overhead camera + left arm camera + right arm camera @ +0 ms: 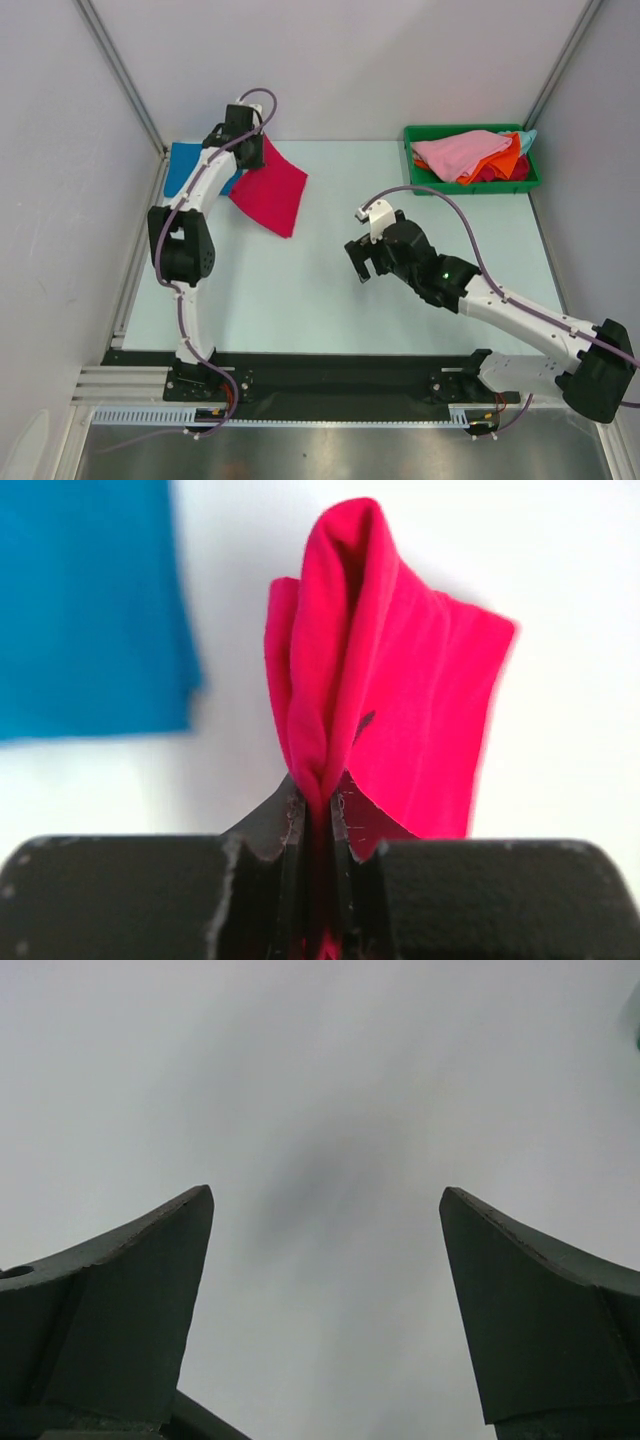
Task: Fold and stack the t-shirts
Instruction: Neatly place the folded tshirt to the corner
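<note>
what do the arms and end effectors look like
Both the left arm and right arm have white links, bulky black joint housings and black bases. A thin purple-grey cable loops along each. A small green light glows on the right arm's forearm joint. The left end effector and right end effector each have two dark, wedge-shaped fingers.

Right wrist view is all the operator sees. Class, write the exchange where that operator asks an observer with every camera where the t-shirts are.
Operator: I see only my open right hand. Where is a shirt?
Observer: The left hand is shut on a soft crimson-magenta cloth t-shirt, at the far left.
Operator: Any others?
Observer: A flat blue cloth t-shirt lies just left of it.
</note>
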Controlling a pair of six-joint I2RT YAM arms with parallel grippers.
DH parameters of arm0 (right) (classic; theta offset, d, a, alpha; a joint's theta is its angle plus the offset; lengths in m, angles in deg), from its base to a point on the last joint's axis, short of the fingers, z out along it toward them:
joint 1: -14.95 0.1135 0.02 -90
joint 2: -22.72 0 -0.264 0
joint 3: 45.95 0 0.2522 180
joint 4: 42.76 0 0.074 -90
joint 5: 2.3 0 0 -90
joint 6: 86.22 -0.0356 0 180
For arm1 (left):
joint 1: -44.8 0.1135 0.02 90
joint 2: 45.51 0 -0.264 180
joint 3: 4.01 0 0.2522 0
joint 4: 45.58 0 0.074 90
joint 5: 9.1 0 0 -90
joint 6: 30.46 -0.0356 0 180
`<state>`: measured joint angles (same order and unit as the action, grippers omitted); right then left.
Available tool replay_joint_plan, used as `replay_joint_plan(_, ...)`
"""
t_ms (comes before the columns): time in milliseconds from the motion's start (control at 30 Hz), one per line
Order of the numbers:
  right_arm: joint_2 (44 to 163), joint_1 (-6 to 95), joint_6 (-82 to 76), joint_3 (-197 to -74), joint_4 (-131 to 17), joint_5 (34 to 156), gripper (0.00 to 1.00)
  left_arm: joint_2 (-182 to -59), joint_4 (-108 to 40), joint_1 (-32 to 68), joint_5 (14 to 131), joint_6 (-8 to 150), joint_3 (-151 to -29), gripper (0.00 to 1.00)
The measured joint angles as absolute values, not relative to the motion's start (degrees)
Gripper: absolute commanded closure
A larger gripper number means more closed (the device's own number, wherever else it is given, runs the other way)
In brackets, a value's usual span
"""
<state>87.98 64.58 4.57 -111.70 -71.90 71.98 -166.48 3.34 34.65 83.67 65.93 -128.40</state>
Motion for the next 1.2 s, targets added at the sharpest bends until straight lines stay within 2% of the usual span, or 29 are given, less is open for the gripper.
replay_joint_plan(200,87.2,63.6,2.3,-108.1,-70.9,73.8,0.00,-170.1,7.6,34.9,92.7,57.7,-141.3,1.00)
replay_joint_plan(467,82.4,62.1,5.1,-106.1,-71.9,76.3,0.00,-170.7,7.0,35.3,98.7,51.9,-142.0,1.00)
replay_joint_plan(700,81.4,58.6,6.8,-106.1,-71.2,77.7,0.00,-171.6,4.3,35.4,98.5,45.7,-141.9,1.00)
replay_joint_plan(1200,84.9,58.5,7.2,-106.8,-72.3,79.0,0.00,-171.9,-2.7,38.4,94.5,35.3,-142.3,1.00)
